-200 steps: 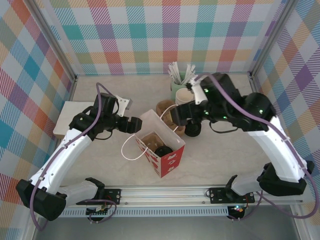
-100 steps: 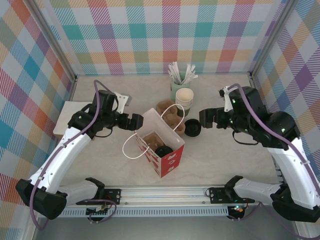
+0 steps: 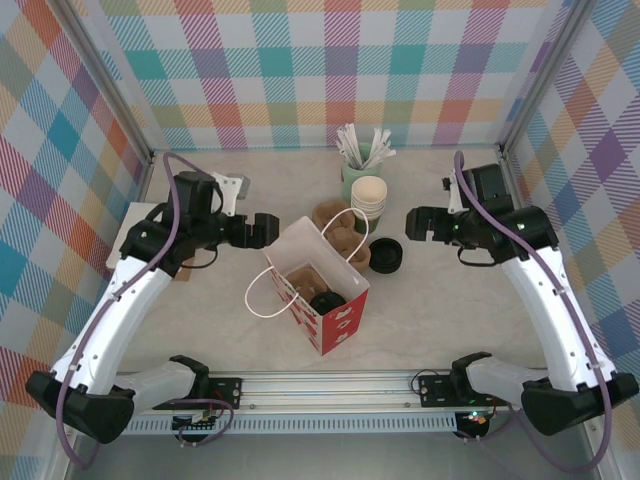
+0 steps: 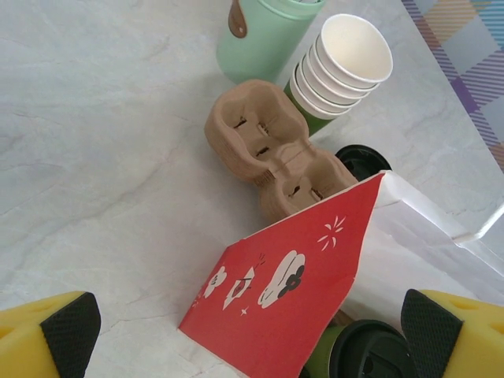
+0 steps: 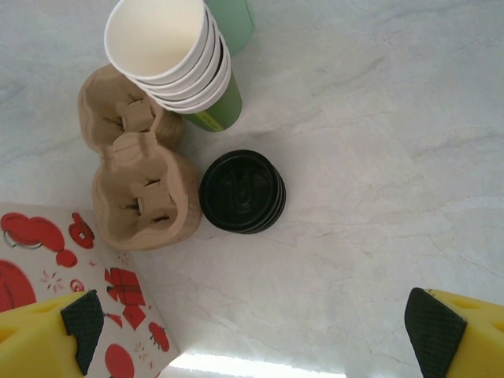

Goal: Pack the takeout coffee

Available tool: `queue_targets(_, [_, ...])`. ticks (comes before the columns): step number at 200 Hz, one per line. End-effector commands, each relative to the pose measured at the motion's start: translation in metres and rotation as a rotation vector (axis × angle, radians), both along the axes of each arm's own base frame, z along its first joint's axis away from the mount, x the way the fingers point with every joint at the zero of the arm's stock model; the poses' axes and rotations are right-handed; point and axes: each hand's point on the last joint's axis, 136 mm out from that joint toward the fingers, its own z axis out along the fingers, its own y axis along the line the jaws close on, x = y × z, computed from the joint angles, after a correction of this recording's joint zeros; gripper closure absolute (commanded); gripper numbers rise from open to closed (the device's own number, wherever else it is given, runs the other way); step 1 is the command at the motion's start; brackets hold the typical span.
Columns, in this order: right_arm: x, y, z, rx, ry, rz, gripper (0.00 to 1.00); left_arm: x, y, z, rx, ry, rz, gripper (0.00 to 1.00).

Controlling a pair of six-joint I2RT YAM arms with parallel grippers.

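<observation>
The takeout coffee [image 3: 325,301] stands inside the open red-and-white paper bag [image 3: 335,325] at the table's middle, only its black lid showing from above. In the left wrist view the lid and green side [image 4: 370,356] peek out behind the bag's red wall [image 4: 283,291]. My left gripper [image 3: 262,230] hangs open just left of the bag's rim, nothing between its fingers; in its own view the left gripper [image 4: 252,329] looks down on the bag. My right gripper [image 3: 418,225] is open and empty, off to the right of the bag, and the right gripper [image 5: 258,331] is over bare table.
Behind the bag lie brown pulp cup carriers [image 3: 335,225], a stack of black lids [image 3: 385,256], a stack of lidless green cups [image 3: 368,196] and a pale green pot of white stirrers [image 3: 358,160]. A white board [image 3: 125,240] sits at the left wall. The bag's white handle [image 3: 258,300] loops leftward.
My right arm has pulled back from beside the bag to the right side. My left gripper has risen a little beside the bag's rim.
</observation>
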Motion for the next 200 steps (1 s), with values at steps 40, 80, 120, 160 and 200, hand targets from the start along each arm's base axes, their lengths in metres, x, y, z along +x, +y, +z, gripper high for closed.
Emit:
queue_targets(40, [0.063,0.011,-0.004,0.038,-0.095,0.055,0.07,-0.01,0.026,0.036,0.003,-0.168,0.091,0.0])
queue_targets(80, [0.107,0.011,-0.008,0.089,-0.122,0.047,0.15,-0.02,0.038,0.036,0.018,-0.201,0.125,0.0])
queue_targets(120, [0.156,0.014,-0.006,0.209,-0.166,0.037,0.24,-0.027,0.045,0.032,0.045,-0.207,0.139,0.0])
queue_targets(160, [0.203,0.029,-0.008,0.376,-0.163,0.022,0.31,-0.028,0.05,0.028,0.07,-0.205,0.149,0.0])
queue_targets(200, [0.246,0.031,-0.026,0.508,-0.121,-0.063,0.39,-0.026,0.05,0.026,0.072,-0.2,0.15,0.0])
